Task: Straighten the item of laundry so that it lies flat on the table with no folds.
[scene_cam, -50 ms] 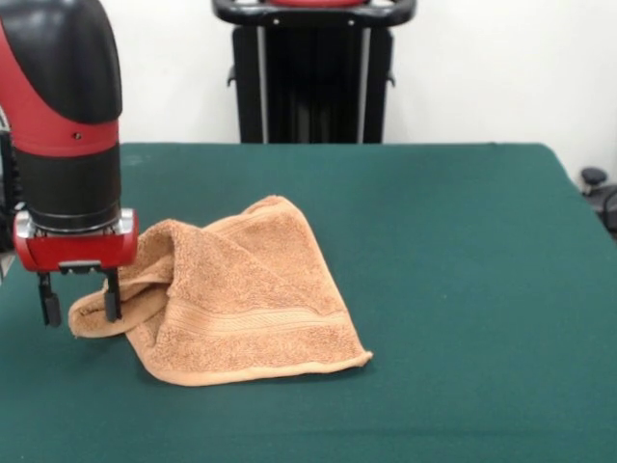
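Where the towel [236,294] bunches at its left edge, the fingers [80,297] stand spread; open table [463,241] lies right.

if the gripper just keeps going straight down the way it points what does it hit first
Most likely the rolled-up edge of the towel, which sits between the fingers of the gripper. The table lies right under it. Depth is hard to judge from this one view.

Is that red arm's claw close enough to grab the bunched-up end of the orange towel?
Probably yes. The gripper hangs open right at the rolled end of the towel, one finger in front of the fold, and nothing on the table blocks it.
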